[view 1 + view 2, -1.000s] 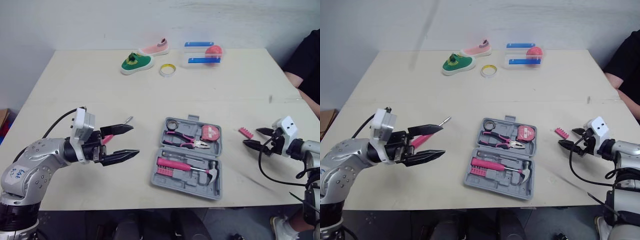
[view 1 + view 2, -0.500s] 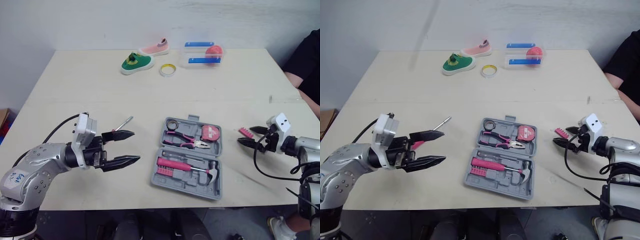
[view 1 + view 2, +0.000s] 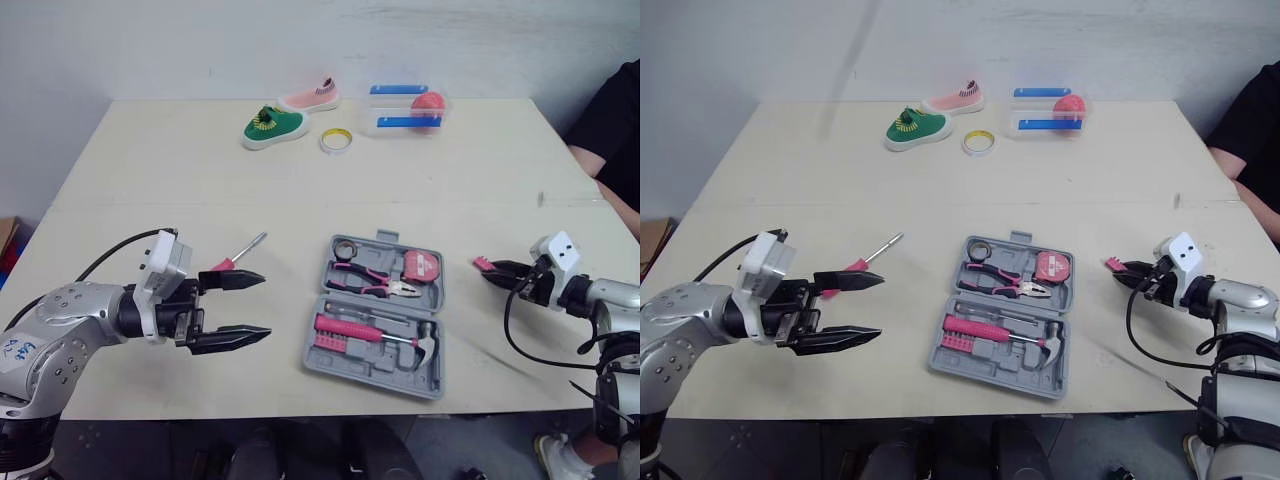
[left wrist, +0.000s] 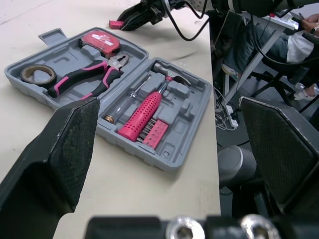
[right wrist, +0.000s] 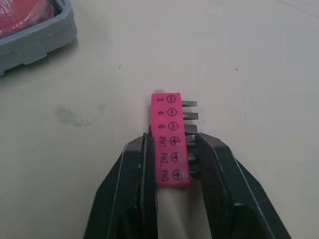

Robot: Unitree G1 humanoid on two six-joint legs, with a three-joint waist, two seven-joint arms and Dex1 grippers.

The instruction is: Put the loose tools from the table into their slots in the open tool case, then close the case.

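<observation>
The grey tool case (image 3: pixel 320 362) lies open at the table's front centre, holding pliers, a tape measure, a hammer and a pink bit holder. Right of it lies a pink bit holder (image 5: pixel 169 139), also seen as bit holder (image 3: pixel 482 264). My right gripper (image 3: pixel 492 272) has its fingers (image 5: pixel 129 189) pressed on both sides of the holder's near end, flat on the table. A pink-handled screwdriver (image 3: pixel 235 257) lies left of the case. My left gripper (image 3: pixel 262 304) hovers open just in front of the screwdriver, pointing at the case, holding nothing.
At the table's back stand a green shoe (image 3: pixel 272 125), a pink shoe (image 3: pixel 308 96), a yellow tape roll (image 3: pixel 335 139) and a clear box with blue lids and a red ball (image 3: pixel 405 108). A person in black (image 3: pixel 615 120) sits at the right edge.
My right gripper reached forward to the bit holder and shut on it. My left gripper drew back a little from the screwdriver and stayed open.
</observation>
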